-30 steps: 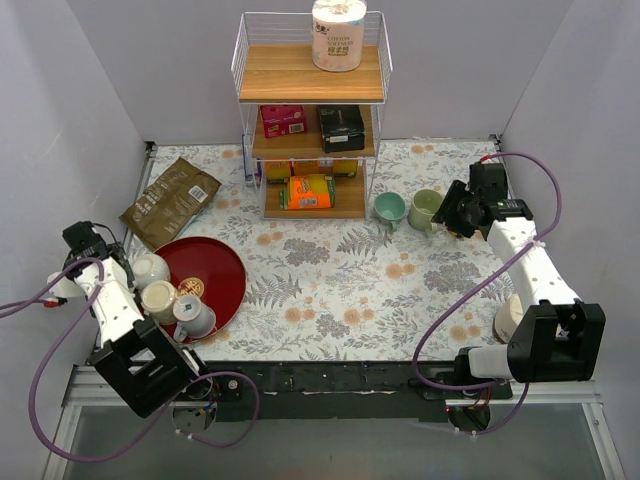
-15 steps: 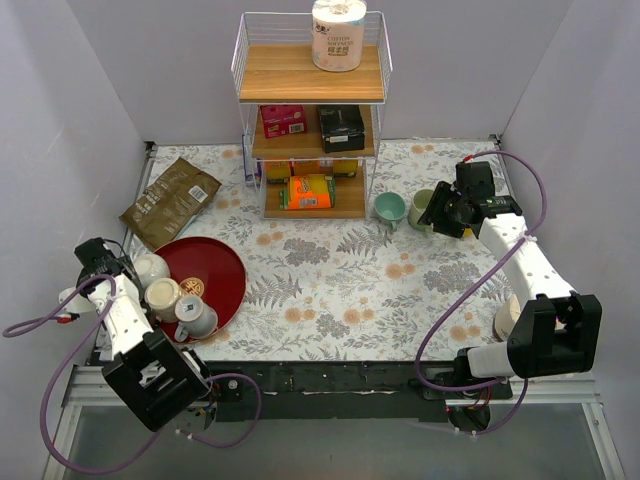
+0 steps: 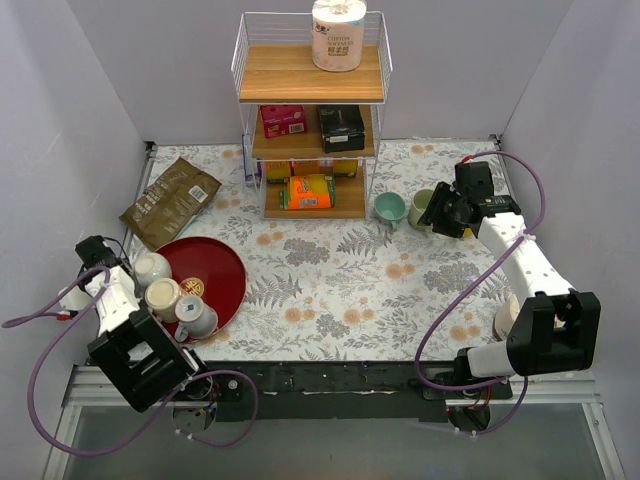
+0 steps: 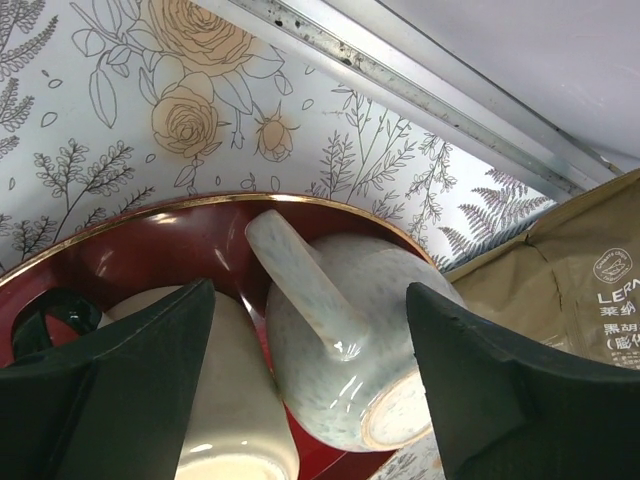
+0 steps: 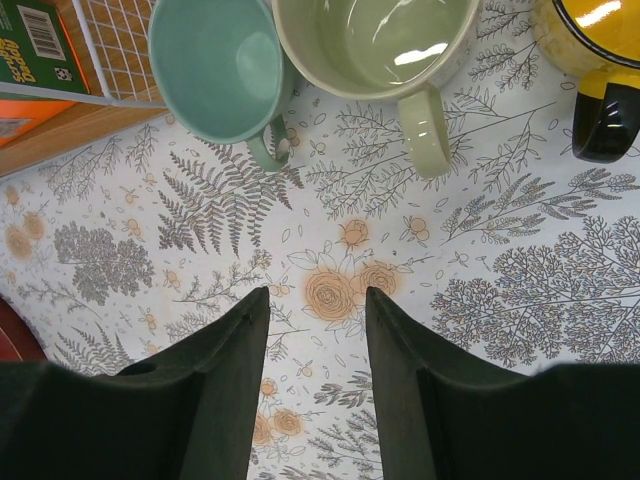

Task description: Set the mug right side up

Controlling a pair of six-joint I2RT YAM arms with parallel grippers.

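Mug (image 4: 350, 350), the pale speckled one, lies between the spread fingers of the left tool (image 4: 310, 300). The tool is open and grips nothing, one dark finger to each side, with the mug's handle pointing up toward the camera. The mug is not upright: its mouth faces outward and down toward the tray's edge, though I cannot tell whether it rests on its rim or its side. A cream cup (image 4: 235, 420) sits just beside it, seemingly touching, on the same red tray (image 4: 180, 235). A brown pouch (image 4: 560, 290) lies past the tray's gold rim on the flowered table (image 4: 120, 100). Well apart on the far side, the right tool (image 5: 312, 310) hangs open and empty above the table, near a teal mug (image 5: 215, 65) and a green mug (image 5: 375, 35), both mouth-up. The main risk, as I judge it, is crowding: a finger coming down could land on the cream cup instead of sliding between the two, shoving or toppling it. The glazed, rounded body may also squirt out of a pinch, and a mug swung over at the tray's edge could catch the rim and roll off.
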